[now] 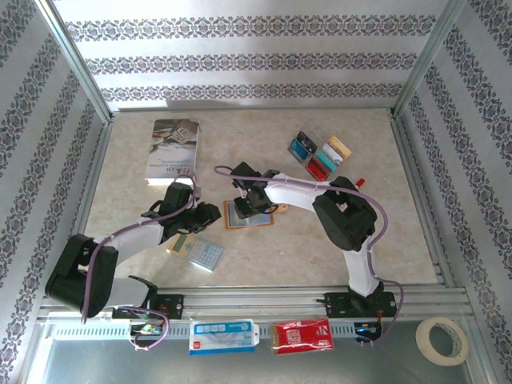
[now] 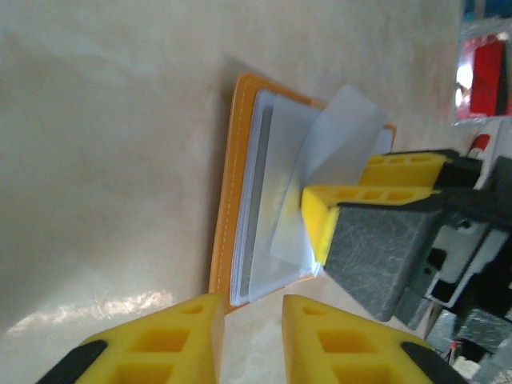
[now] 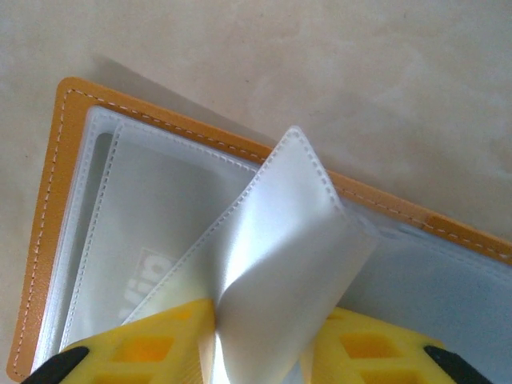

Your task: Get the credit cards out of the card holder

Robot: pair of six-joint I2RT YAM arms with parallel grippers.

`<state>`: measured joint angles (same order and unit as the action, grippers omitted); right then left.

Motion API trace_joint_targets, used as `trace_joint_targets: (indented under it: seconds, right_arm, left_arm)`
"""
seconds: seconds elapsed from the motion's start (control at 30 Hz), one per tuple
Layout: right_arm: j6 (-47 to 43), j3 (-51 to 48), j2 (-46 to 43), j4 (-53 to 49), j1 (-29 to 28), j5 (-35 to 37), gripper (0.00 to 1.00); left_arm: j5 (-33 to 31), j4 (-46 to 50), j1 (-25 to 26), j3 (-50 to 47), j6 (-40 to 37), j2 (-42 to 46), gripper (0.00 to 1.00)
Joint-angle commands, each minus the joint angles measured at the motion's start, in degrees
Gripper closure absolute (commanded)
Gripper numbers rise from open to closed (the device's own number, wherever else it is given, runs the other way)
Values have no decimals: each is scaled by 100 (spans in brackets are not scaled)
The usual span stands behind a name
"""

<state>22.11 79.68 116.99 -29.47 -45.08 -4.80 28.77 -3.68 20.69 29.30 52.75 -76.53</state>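
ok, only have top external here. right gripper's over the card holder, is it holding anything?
Observer: Right wrist view: the right gripper pinches one clear sleeve of the card holder, lifted and curled.
Operator: card in it?
Observer: Cannot tell; the flat sleeve under it shows faint print.
Operator: and the other arm?
Observer: Left wrist view: the left gripper is at the holder's corner, fingers slightly apart, not gripping it.

From above, the right gripper [image 1: 245, 205] covers most of the card holder [image 1: 256, 220], and the credit cards [image 1: 320, 154] are too small to read. In the right wrist view, the clear sleeve [image 3: 272, 264] disappears between the jaws, the print beneath it is blurred, and the holder's end runs off the frame.
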Motion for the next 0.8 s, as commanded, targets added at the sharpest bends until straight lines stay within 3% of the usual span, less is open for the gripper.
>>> trace_joint_targets:
  seconds: [0.0, 0.17, 0.77]
  right_arm:
    - [-22, -330, 361, -141, 47, -107, 67]
    - [-9, -382, 336, -71, 65, -250, 70]
    - [92, -471, 294, 53, 105, -335, 70]
  left_arm:
    - [-359, -237, 279, 201, 179, -91, 76]
    - [-683, -150, 547, 334, 189, -301, 78]
    - [-680, -523, 788, 550, 362, -1139, 77]
